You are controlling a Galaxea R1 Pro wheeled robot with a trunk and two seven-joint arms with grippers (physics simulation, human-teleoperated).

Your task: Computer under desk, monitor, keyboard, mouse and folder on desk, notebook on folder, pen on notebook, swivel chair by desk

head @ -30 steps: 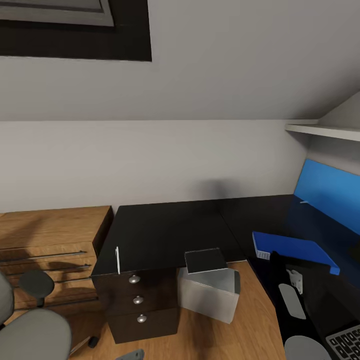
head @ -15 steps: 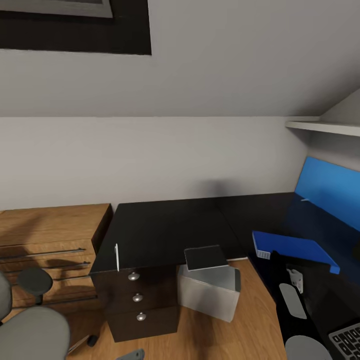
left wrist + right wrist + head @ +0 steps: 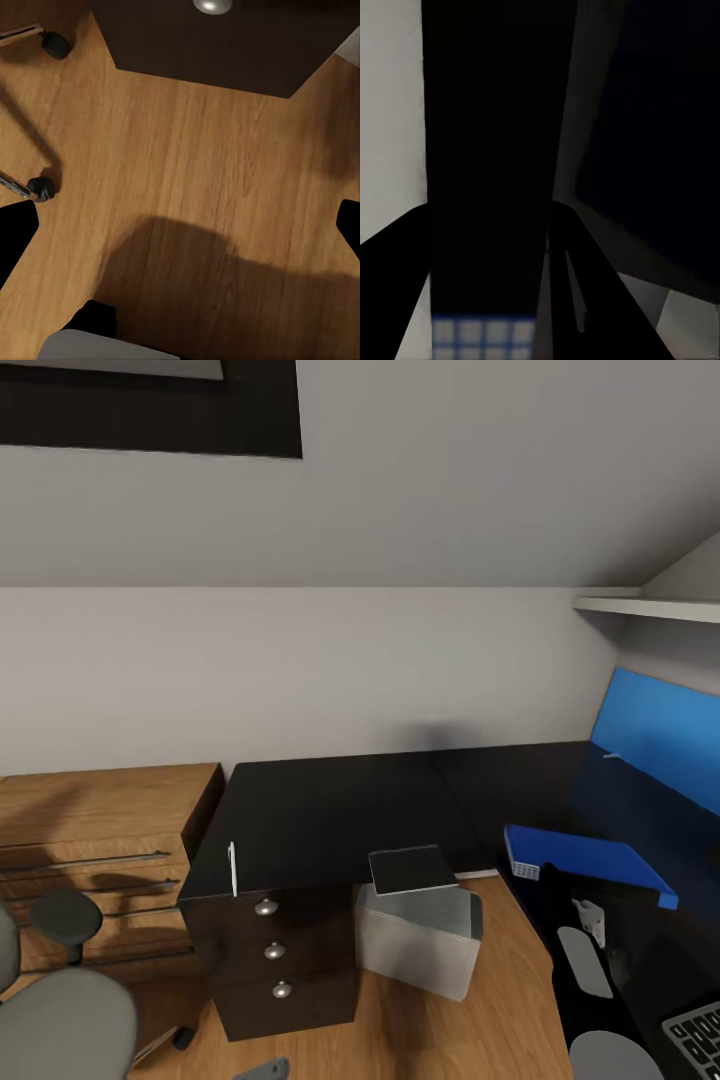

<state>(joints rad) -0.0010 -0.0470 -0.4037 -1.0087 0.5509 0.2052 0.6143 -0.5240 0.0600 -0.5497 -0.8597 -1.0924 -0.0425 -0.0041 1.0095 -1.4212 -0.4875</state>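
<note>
The notebook (image 3: 412, 870) is seen at the front edge of the black surface (image 3: 330, 815), above the grey computer (image 3: 418, 940). The blue folder (image 3: 585, 857) is held to its right. The left end effector is wide open, the right one is closed on the folder.

Glossy black desk (image 3: 330, 810), round metal knobs (image 3: 266, 907), warm wood-grain floor (image 3: 202, 165), matt grey upholstered swivel chair (image 3: 60, 1025)
</note>
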